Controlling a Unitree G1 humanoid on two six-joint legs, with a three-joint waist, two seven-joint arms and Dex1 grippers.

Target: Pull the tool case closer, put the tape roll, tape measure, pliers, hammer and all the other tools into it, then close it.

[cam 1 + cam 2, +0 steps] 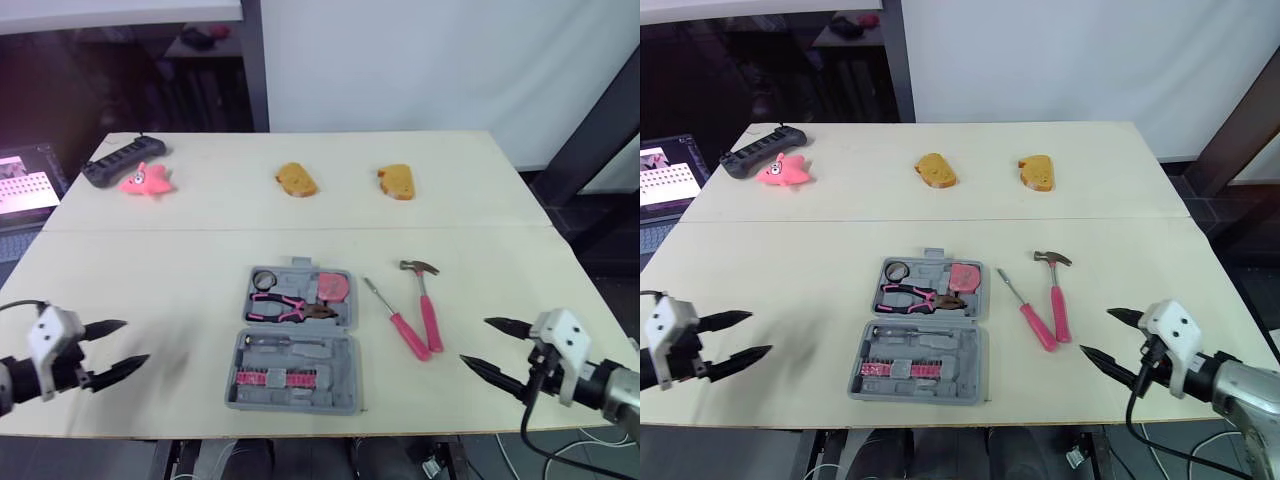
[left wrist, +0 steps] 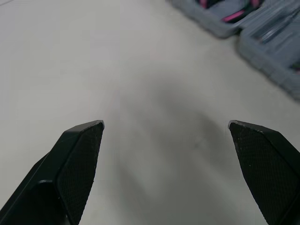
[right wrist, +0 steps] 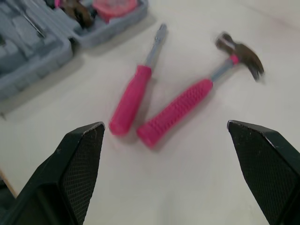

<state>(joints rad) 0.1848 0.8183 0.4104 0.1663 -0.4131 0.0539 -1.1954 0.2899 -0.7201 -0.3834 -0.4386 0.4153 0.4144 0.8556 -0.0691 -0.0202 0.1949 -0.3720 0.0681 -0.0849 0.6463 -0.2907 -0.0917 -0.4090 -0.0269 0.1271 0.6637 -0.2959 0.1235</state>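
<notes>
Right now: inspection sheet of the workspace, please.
Surface: pale wooden table, seam across the middle.
Job's things: tool case open, near the front edge; tape roll, pliers, tape measure lie in it; screwdriver and hammer on the table to its right.
Clutter: power strip, pink toy, two bread-like pieces along the far side.
Grippers: left gripper and right gripper open, empty, near the front corners.
Cables: black cable by the right gripper.
Surroundings: lit screen off the table's left; white wall behind.
</notes>
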